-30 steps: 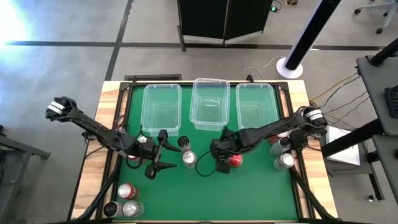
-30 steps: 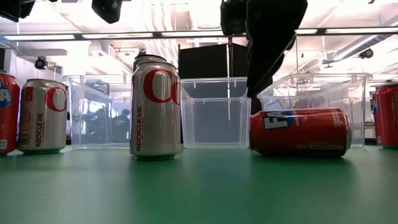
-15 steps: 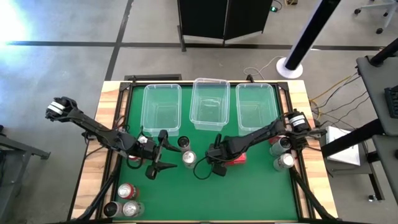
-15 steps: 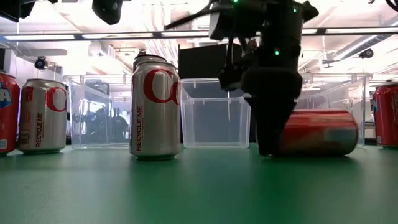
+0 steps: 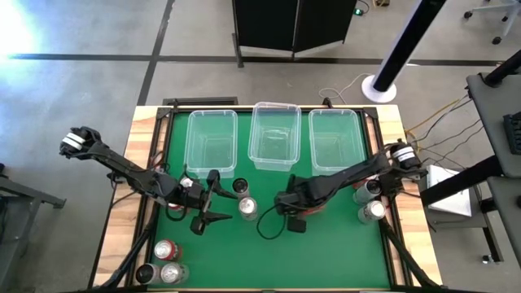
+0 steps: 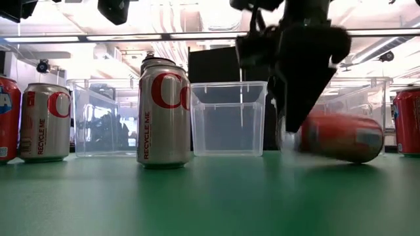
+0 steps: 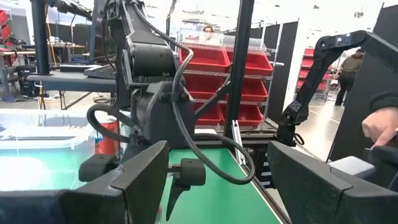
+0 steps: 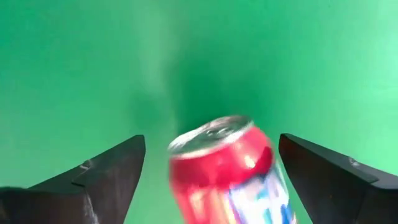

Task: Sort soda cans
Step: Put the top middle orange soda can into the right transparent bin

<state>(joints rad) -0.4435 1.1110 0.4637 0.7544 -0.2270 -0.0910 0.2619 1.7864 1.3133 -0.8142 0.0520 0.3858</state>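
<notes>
At mid-table, the right claw stands spread wide around a lying red can.

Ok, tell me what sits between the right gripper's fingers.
The right gripper is open, and a red soda can lies on its side between the fingers, silver top facing the camera. The right wrist view shows it; bare green mat lies beyond.

High cam sits overhead, looks straight down on the whole counter w/ both arms. Low cam is at counter height, looks level across to the clear bins and room behind; both share those bins. Left wrist cam faces the other arm; right wrist cam looks down, very close to the green top.
</notes>
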